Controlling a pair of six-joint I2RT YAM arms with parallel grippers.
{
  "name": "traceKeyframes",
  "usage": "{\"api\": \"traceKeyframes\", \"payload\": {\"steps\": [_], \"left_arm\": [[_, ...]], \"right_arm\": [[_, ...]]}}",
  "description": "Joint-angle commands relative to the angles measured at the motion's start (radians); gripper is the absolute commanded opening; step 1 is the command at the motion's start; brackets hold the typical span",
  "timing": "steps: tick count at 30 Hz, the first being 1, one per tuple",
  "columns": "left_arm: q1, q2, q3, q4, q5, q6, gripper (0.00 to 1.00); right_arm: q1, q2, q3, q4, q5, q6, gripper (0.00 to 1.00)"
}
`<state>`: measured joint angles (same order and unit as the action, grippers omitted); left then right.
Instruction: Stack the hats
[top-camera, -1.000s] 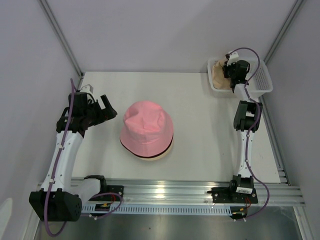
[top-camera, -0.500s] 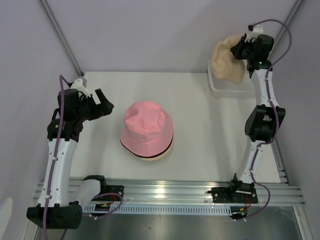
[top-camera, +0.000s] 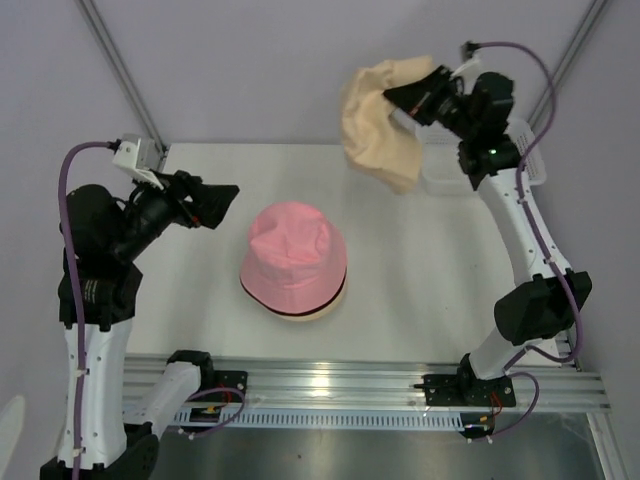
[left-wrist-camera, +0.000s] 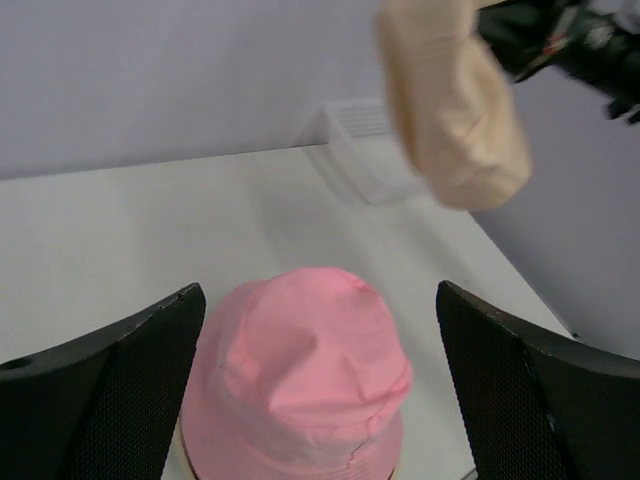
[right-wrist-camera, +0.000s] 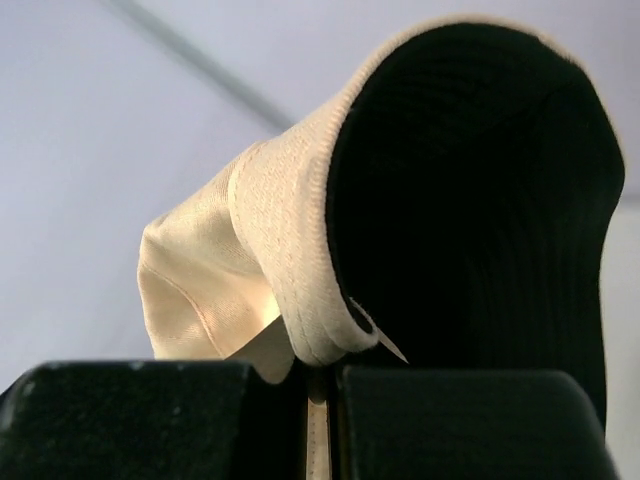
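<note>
A pink hat (top-camera: 295, 255) lies mid-table on top of a stack; a black rim and a cream rim (top-camera: 318, 312) show beneath it. It also shows in the left wrist view (left-wrist-camera: 300, 375). My right gripper (top-camera: 408, 98) is shut on the brim of a pale peach hat (top-camera: 377, 125), holding it high in the air, right of and behind the stack. The hat hangs limp, with a dark lining (right-wrist-camera: 480, 200); its peach fabric (right-wrist-camera: 215, 280) shows too. It also shows in the left wrist view (left-wrist-camera: 450, 110). My left gripper (top-camera: 222, 202) is open and empty, left of the pink hat.
A white lattice basket (top-camera: 520, 170) stands at the table's back right corner, under the right arm; it shows in the left wrist view (left-wrist-camera: 360, 150). Grey walls enclose the table on three sides. An aluminium rail (top-camera: 330, 385) runs along the near edge.
My right gripper lifted the pale peach hat out of the basket and carried it up and to the left. My left arm rose and turned toward the pink hat.
</note>
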<state>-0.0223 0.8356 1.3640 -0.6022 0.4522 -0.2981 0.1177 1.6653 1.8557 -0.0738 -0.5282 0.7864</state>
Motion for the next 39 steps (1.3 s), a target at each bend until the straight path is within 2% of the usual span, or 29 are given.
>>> {"api": "traceKeyframes", "payload": {"steps": [1,2,6,8,16,19,22,24,25,26,27,32,35,39], "left_arm": [[-0.091,0.056,0.064,0.088,0.132,-0.027,0.99],[-0.108,0.06,0.063,0.102,0.138,-0.033,0.99],[-0.189,0.074,0.058,0.176,0.17,-0.053,1.0],[-0.228,0.089,0.06,0.173,0.14,-0.046,0.99],[-0.304,0.137,0.052,0.137,0.046,-0.024,1.0],[-0.324,0.164,0.061,0.117,-0.029,-0.022,0.99],[-0.338,0.181,0.075,0.119,-0.01,-0.036,0.82],[-0.356,0.177,0.072,0.143,-0.01,-0.048,0.35],[-0.361,0.177,0.072,0.143,-0.023,-0.052,0.35],[-0.363,0.174,0.078,0.14,-0.033,-0.053,0.12],[-0.364,0.169,0.086,0.119,-0.071,-0.056,0.01],[-0.364,0.08,0.138,0.012,-0.182,-0.049,0.01],[-0.364,0.043,0.222,-0.103,-0.28,-0.026,0.01],[-0.364,0.075,0.389,-0.234,-0.386,0.052,0.01]], "right_arm": [[0.183,-0.087,-0.13,0.074,0.069,0.16,0.0],[0.248,-0.116,-0.153,0.107,0.077,0.175,0.0],[0.37,-0.164,-0.225,0.187,0.125,0.229,0.0],[0.419,-0.174,-0.231,0.198,0.131,0.234,0.0],[0.516,-0.202,-0.222,0.204,0.126,0.223,0.0],[0.531,-0.205,-0.239,0.232,0.108,0.244,0.0],[0.543,-0.203,-0.24,0.215,0.112,0.234,0.0],[0.543,-0.205,-0.259,0.215,0.12,0.229,0.0],[0.543,-0.207,-0.265,0.216,0.122,0.229,0.0],[0.543,-0.205,-0.27,0.218,0.123,0.226,0.0],[0.543,-0.203,-0.273,0.207,0.125,0.226,0.0],[0.553,-0.194,-0.331,0.193,0.102,0.255,0.0],[0.577,-0.194,-0.38,0.221,0.082,0.264,0.0],[0.58,-0.17,-0.357,0.146,0.036,0.209,0.01]]}}
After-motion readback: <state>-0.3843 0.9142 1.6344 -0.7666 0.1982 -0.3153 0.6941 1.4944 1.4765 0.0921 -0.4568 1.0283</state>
